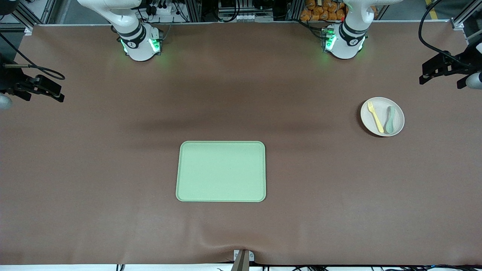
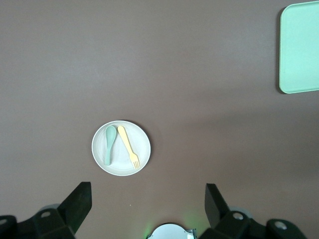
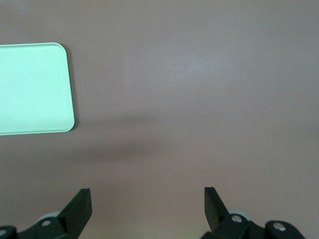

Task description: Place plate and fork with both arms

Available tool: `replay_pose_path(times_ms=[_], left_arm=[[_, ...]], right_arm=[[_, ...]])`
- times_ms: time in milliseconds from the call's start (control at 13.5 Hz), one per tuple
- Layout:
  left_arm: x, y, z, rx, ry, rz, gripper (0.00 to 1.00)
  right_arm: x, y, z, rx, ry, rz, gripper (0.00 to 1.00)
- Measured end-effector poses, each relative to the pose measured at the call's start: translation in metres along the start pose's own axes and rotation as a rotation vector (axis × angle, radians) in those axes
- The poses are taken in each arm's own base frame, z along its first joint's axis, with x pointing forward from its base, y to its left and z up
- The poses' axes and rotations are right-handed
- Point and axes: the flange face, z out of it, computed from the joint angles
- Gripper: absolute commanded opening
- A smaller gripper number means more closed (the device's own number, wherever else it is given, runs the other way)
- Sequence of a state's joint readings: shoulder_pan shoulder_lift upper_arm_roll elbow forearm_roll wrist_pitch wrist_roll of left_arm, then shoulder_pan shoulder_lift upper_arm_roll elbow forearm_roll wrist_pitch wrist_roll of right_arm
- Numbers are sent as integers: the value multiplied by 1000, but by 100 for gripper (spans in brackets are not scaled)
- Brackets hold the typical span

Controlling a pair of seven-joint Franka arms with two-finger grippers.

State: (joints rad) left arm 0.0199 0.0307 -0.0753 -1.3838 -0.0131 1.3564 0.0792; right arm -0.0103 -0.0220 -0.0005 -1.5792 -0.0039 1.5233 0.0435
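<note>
The cream plate [image 1: 382,107] lies on the brown table toward the left arm's end. On it lie the pale-yellow fork [image 1: 375,116] and a grey-green spoon [image 1: 390,119], side by side. In the left wrist view the plate [image 2: 141,143], the fork [image 2: 127,146] and the spoon [image 2: 108,144] show far below my left gripper [image 2: 147,194], which is open and empty, high over the bare table between its base and the plate. My right gripper [image 3: 147,196] is open and empty, high over bare table. Both grippers show in the front view.
A light-green tray [image 1: 221,171] lies mid-table, nearer to the front camera than the plate; it also shows in the left wrist view [image 2: 301,47] and the right wrist view [image 3: 32,89]. My black grippers with cables [image 1: 448,67] [image 1: 35,86] hang high over both table ends.
</note>
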Motion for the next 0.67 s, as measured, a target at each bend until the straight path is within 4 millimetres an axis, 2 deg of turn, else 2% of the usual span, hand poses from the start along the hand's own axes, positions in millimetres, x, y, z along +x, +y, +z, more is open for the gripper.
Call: replay_pose_path(times_ms=[296, 665], left_arm=[[1, -2, 14, 0, -32, -8, 100], [2, -12, 59, 52, -138, -21, 100]], right_arm=[[0, 0, 0, 0, 0, 0, 100], [0, 0, 1, 0, -1, 0, 100]])
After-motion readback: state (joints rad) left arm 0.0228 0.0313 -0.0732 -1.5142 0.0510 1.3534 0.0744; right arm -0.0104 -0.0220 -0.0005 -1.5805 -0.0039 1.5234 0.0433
